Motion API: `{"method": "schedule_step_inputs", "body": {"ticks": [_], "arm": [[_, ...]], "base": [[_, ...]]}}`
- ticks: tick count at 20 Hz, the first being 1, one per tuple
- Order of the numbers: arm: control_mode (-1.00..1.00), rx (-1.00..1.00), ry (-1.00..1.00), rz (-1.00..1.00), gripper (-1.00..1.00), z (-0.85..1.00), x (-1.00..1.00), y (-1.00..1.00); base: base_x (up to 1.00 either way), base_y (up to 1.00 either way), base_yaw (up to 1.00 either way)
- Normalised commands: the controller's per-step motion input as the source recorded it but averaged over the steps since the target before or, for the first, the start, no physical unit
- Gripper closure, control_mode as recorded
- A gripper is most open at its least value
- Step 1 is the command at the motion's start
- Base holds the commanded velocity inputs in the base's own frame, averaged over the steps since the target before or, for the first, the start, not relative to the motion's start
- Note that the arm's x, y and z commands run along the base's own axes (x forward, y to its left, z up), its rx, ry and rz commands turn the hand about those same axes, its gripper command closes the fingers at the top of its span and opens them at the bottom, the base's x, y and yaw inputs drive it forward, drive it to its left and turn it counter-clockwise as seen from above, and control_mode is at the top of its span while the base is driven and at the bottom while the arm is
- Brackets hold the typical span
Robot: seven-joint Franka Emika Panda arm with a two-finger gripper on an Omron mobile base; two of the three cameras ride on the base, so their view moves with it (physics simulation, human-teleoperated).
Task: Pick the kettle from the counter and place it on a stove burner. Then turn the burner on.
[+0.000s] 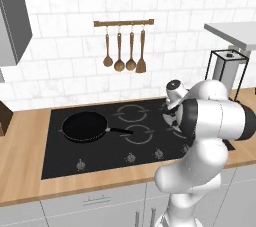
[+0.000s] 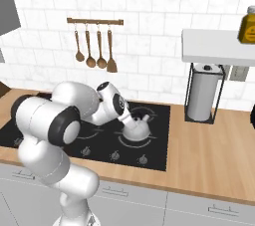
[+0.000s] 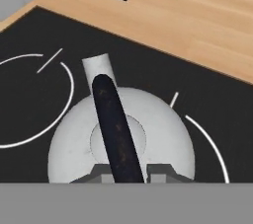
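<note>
The shiny silver kettle (image 2: 138, 128) stands on the black cooktop (image 2: 154, 120), on the front right stove burner (image 2: 124, 143). From the hand view, the kettle (image 3: 69, 144) sits inside the burner's white broken ring (image 3: 210, 141), its short spout pointing away, and no red glow shows. My gripper (image 3: 128, 171) is shut on the kettle's dark arched handle (image 3: 114, 124), with a fingertip on each side of it. In the right base view my gripper (image 2: 129, 116) reaches down to the kettle's top. The light-brown wooden counter (image 2: 214, 145) runs on to the right.
A black frying pan (image 1: 85, 126) rests on the front left burner, handle pointing right. Knobs (image 1: 131, 157) line the cooktop's front edge. A wire paper-towel holder (image 2: 203, 95) stands on the counter right of the cooktop, below a shelf (image 2: 214, 46). Wooden utensils (image 1: 125, 51) hang on the wall.
</note>
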Motion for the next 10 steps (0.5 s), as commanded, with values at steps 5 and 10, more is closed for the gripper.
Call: {"method": "schedule_step_inputs", "body": {"ticks": [5,10], "arm": [[-1.0,0.0,-0.02,0.0,1.0,-0.18,0.17,0.0],[-1.0,0.0,0.0,0.0,1.0,-0.34,0.01,0.0]], "base": [[0.0,0.0,0.0],[0.0,0.0,0.0]]}}
